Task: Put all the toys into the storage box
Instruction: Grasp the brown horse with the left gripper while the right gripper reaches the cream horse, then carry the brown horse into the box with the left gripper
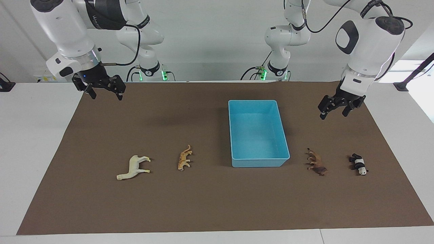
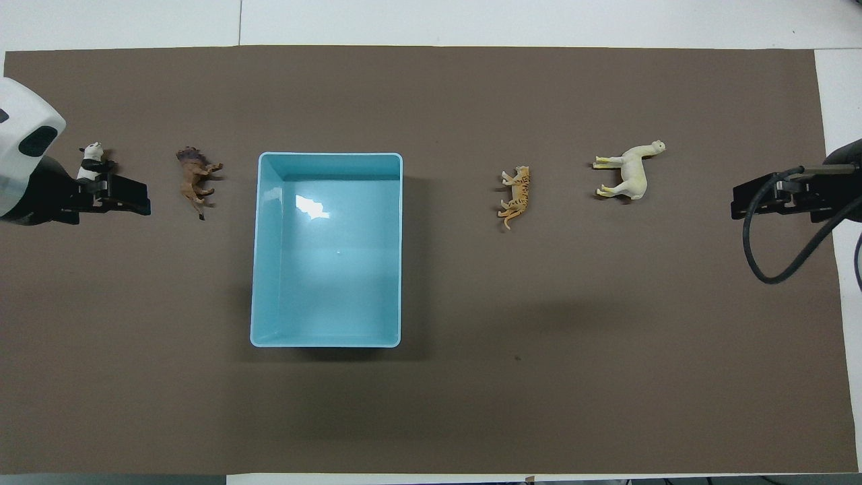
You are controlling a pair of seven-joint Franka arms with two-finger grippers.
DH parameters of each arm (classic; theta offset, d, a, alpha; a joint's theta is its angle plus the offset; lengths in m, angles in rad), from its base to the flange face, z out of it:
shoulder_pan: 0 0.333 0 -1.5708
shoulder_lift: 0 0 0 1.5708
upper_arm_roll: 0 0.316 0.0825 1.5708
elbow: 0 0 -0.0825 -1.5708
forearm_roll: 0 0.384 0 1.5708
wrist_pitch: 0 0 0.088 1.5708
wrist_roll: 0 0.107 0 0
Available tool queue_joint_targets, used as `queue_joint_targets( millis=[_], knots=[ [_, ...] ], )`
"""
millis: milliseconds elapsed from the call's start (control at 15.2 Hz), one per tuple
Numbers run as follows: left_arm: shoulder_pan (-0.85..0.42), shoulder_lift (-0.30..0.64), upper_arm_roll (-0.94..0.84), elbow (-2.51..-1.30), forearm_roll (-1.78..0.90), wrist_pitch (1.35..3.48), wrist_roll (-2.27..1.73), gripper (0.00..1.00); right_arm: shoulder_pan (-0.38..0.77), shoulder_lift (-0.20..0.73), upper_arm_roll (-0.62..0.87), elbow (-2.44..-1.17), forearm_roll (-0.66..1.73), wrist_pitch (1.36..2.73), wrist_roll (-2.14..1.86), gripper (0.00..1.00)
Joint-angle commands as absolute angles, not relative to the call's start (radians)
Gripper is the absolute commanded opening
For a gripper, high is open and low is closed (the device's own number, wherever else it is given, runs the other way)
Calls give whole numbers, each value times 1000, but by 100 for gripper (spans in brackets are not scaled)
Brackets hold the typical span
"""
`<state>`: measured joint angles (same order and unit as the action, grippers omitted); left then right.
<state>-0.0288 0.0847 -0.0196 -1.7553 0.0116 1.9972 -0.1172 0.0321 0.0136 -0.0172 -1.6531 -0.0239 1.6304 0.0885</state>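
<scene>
The light blue storage box (image 1: 259,162) stands empty on the brown mat; it also shows in the overhead view (image 2: 326,156). Toward the right arm's end lie the cream-white horse (image 1: 134,166) (image 2: 630,172) and the orange-tan tiger (image 1: 184,158) (image 2: 517,195). Toward the left arm's end lie the dark brown lion (image 1: 316,162) (image 2: 195,178) and the panda (image 1: 358,164) (image 2: 89,160). All four lie on their sides. My left gripper (image 1: 333,115) (image 2: 111,195) is open and empty, up in the air over the mat beside the box, clear of the lion and panda. My right gripper (image 1: 106,96) (image 2: 774,195) is open and empty, high over the mat's end.
The brown mat (image 1: 217,203) covers most of the white table (image 1: 30,142). From above, the left gripper's body hides part of the panda. A black cable (image 2: 774,256) hangs from the right arm's wrist.
</scene>
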Motion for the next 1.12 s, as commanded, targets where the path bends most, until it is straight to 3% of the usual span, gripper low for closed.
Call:
queue_joint_targets(
  millis=[0, 395, 724, 1053],
  knots=[
    [9, 221, -28, -1724, 31, 2121, -103, 100, 21, 86, -9, -1655, -21, 1712, 34, 100],
    [11, 415, -26, -1763, 29, 2422, -107, 100, 57, 290, -9, -1651, -29, 2000, 5, 100],
    [11, 472, -28, -1772, 17, 2497, -150, 100, 64, 466, -9, -1536, -15, 2071, 5, 100],
    [11, 489, -28, -1818, 12, 2566, -328, 100, 69, 549, -9, -1531, -20, 2154, 8, 100]
  ],
)
